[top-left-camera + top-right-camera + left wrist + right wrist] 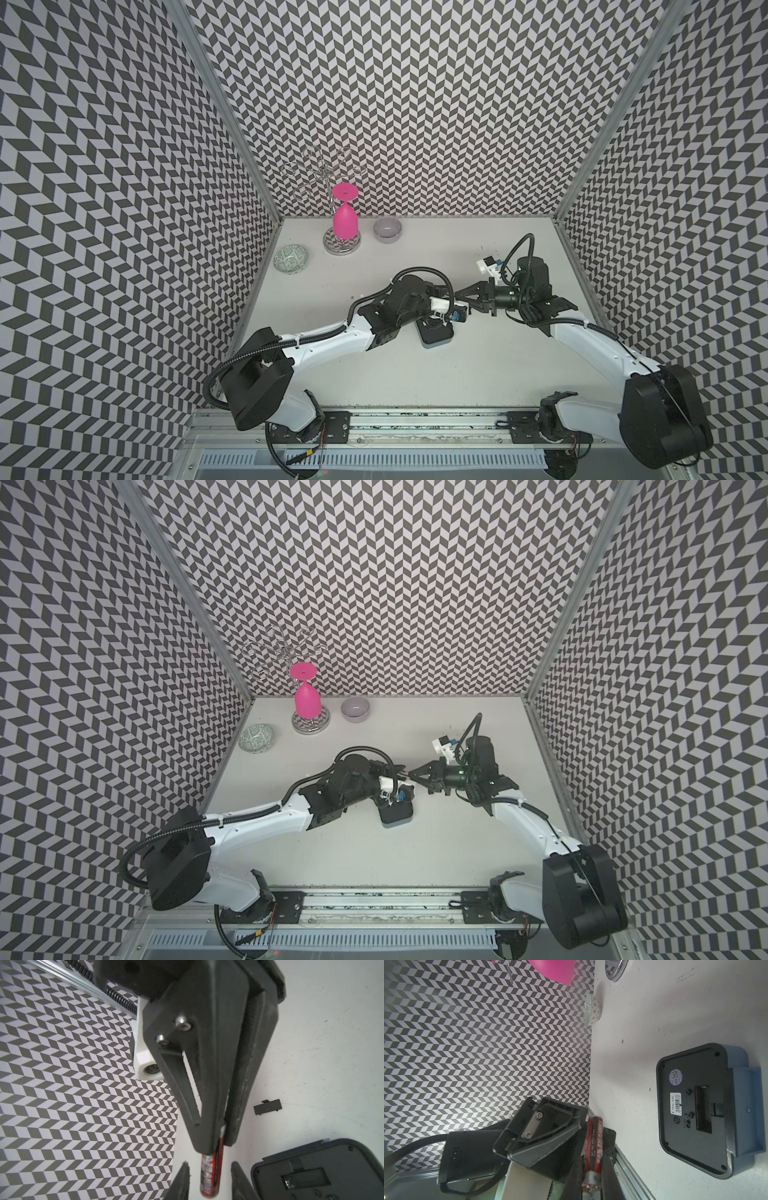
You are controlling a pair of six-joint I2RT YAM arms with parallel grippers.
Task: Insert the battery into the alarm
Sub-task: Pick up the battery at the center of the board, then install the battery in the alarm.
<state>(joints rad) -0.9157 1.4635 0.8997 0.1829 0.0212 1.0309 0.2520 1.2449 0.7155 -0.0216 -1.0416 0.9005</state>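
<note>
The white table [457, 395] carries the alarm [436, 334] at mid-table. It lies face down with its black back up and its battery bay [703, 1109] uncovered. Just beyond its far edge the two grippers meet in the air. The right gripper [221, 1140] pinches one end of the battery [208, 1176]. The left gripper [211, 1182] brackets the other end, fingers parted and clear of it. The bay's loose cover [267, 1107] lies to the right. The battery looks light, rigid and slick, so it probably rolls. A grip across mid-barrel, leaving both ends free, seems best.
</note>
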